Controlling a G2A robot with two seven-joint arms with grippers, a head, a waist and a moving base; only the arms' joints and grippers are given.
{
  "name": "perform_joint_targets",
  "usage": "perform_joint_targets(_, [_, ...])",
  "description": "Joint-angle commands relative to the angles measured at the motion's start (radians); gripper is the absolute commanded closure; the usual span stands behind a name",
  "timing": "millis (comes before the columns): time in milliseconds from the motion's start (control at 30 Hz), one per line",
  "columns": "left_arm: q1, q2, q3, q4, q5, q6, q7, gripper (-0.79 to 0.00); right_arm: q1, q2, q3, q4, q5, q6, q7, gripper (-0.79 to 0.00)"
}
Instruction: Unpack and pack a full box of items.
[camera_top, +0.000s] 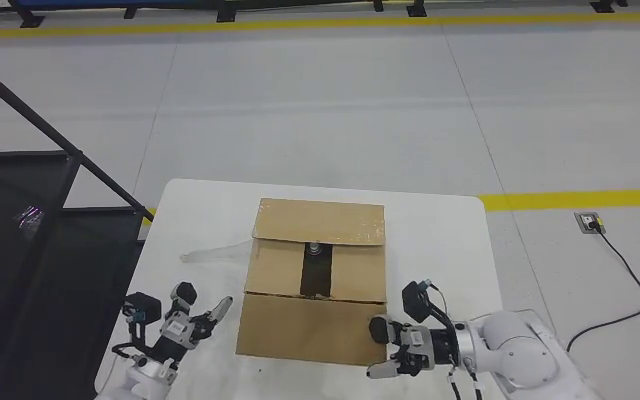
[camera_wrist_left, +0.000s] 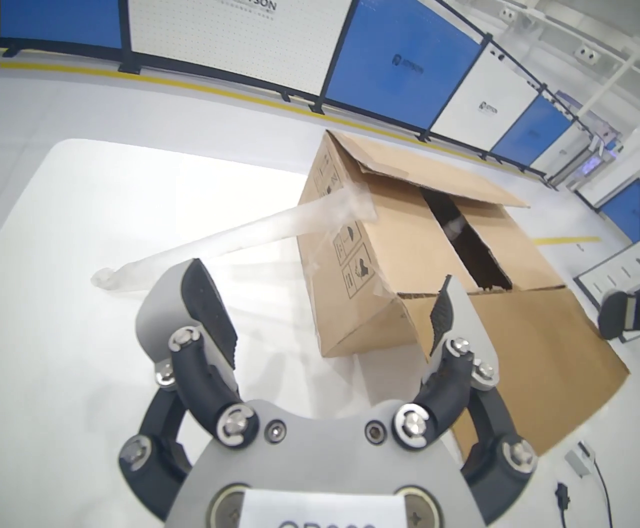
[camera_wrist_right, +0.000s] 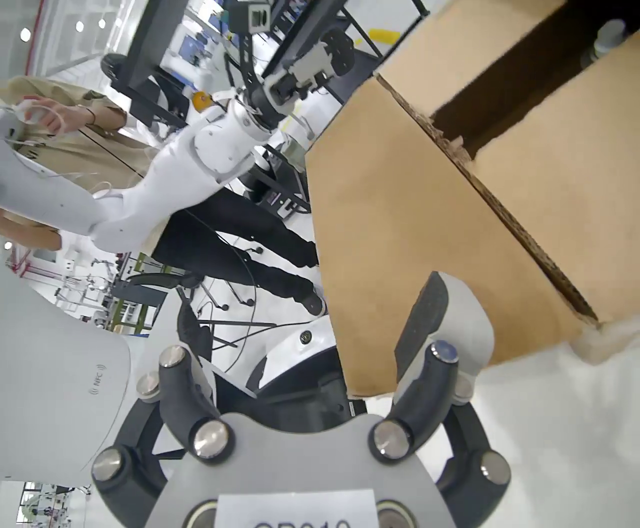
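The right gripper (camera_wrist_right: 310, 310) sits open at the bottom of the frame, just beside the corner of the cardboard box (camera_wrist_right: 400, 200). A dark gap (camera_wrist_right: 500, 80) parts the box's top flaps.

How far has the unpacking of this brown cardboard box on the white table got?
Done: the clear tape strip trails loose from the brown cardboard box, and its outer flaps are folded out. In hand: nothing; left gripper and right gripper sit open by the near flap. Left: a capped item shows through the gap, not unpacked.
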Motion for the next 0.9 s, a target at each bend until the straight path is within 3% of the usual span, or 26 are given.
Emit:
perform_joint_targets(0, [0.005,0.004,0.003,0.005,0.069,-0.027,0.0,-0.785,0.022,-0.004,-0.027,0.018,0.002,0.02,-0.022,-0.785])
perform_joint_targets(233, [0.003,0.009,0.039,0.046,0.249,-0.044,-0.006,-0.785,0.075,-0.018,-0.066,0.054,0.166,0.096,-0.129,-0.785])
perform_joint_targets(367, [-0.012,0.009,0.053,0.068,0.27,-0.027,-0.004,-0.785,0.103,-0.026,-0.049,0.094,0.362,0.214,-0.213,-0.785])
perform_joint_targets(467, [-0.016,0.009,0.056,0.073,0.27,-0.023,-0.006,-0.785,0.12,-0.028,-0.031,0.108,0.407,0.329,-0.273,-0.785])
perform_joint_targets(867, [-0.016,0.009,0.056,0.073,0.27,-0.023,-0.006,-0.785,0.113,-0.03,-0.039,0.105,0.422,0.34,-0.279,-0.785])
